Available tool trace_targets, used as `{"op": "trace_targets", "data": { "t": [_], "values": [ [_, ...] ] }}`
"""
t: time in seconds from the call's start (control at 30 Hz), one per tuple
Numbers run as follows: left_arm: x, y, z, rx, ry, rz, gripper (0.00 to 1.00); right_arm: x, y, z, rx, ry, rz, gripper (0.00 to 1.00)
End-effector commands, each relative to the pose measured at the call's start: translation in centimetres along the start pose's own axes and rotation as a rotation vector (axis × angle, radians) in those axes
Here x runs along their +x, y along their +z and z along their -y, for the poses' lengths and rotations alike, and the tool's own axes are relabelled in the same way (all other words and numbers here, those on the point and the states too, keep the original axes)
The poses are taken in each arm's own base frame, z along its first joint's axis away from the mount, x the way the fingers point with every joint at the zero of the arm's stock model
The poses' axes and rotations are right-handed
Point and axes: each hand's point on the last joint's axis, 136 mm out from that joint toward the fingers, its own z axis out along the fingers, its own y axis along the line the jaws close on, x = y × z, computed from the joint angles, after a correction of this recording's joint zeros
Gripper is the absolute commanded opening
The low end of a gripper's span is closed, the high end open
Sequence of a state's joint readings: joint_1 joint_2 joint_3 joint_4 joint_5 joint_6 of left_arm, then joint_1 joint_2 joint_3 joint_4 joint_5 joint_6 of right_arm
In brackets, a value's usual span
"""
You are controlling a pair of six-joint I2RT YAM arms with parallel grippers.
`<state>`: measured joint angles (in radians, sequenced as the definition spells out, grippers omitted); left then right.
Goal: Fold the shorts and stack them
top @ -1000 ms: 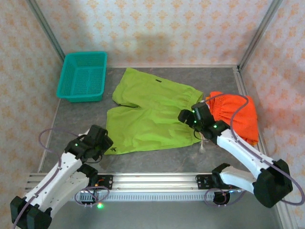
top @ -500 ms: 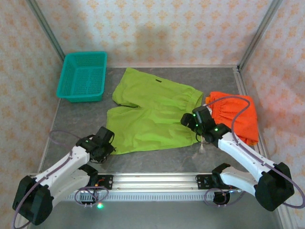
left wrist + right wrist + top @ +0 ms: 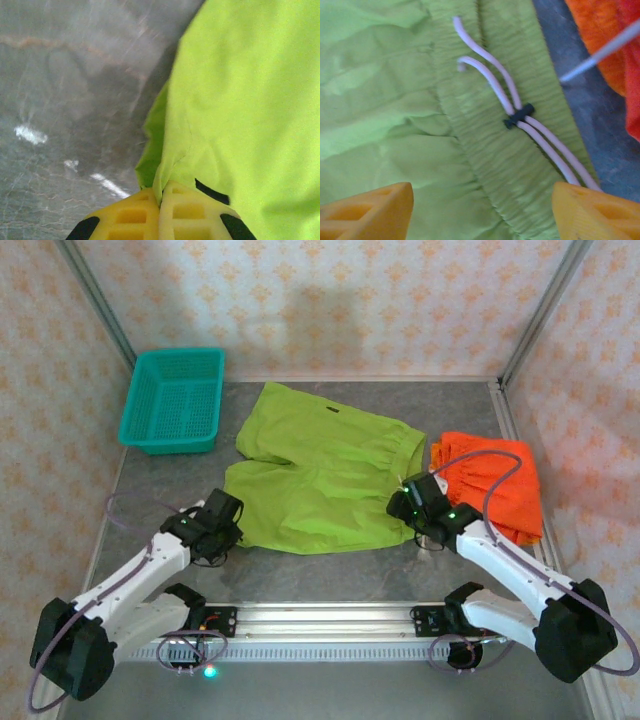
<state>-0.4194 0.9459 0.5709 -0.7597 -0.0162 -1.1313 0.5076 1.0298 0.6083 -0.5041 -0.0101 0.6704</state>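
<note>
My left fingers (image 3: 172, 215) are pressed together on a corner of the lime green shorts (image 3: 250, 100), pinching a fold of the hem in the seam between them. Left of them is bare grey counter (image 3: 60, 100).

My right fingers (image 3: 367, 210) are spread wide and hold nothing. One sits on each side of the gathered waistband (image 3: 500, 165) of the same shorts, though I cannot tell whether the tips touch the cloth. Just ahead of them a white drawcord (image 3: 490, 70) lies along the waistband, passing through a small black toggle (image 3: 518, 115). Past a strip of counter to their right, the orange shorts (image 3: 615, 50) lie folded; I cannot tell how many pairs.

From above, the green pair lies flat between both sets of fingers. The teal basket (image 3: 175, 400) sits well beyond the left fingers, in the far left corner.
</note>
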Motion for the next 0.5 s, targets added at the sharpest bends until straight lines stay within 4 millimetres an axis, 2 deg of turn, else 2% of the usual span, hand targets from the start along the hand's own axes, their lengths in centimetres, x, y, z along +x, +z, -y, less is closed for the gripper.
{"op": "trace_targets", "data": {
  "t": [0.0, 0.2, 0.33, 0.47],
  "values": [
    [-2.3, -2.3, 0.4, -0.01, 0.059, 0.102, 0.04, 0.7, 0.2, 3.4, 0.134, 0.032, 0.008, 0.7],
    [-3.1, -3.0, 1.1, -0.011, 0.085, 0.128, 0.04, 2.3, 1.1, 5.0, 0.175, 0.084, -0.023, 0.69],
    [-3.1, -2.8, 1.1, -0.015, 0.093, 0.127, 0.04, 2.8, 1.6, 5.5, 0.198, 0.091, -0.037, 0.77],
    [-3.2, -2.7, 1.2, -0.006, 0.09, 0.133, 0.04, 3.2, 2.8, 5.5, 0.2, 0.098, -0.042, 0.77]
  ]
}}
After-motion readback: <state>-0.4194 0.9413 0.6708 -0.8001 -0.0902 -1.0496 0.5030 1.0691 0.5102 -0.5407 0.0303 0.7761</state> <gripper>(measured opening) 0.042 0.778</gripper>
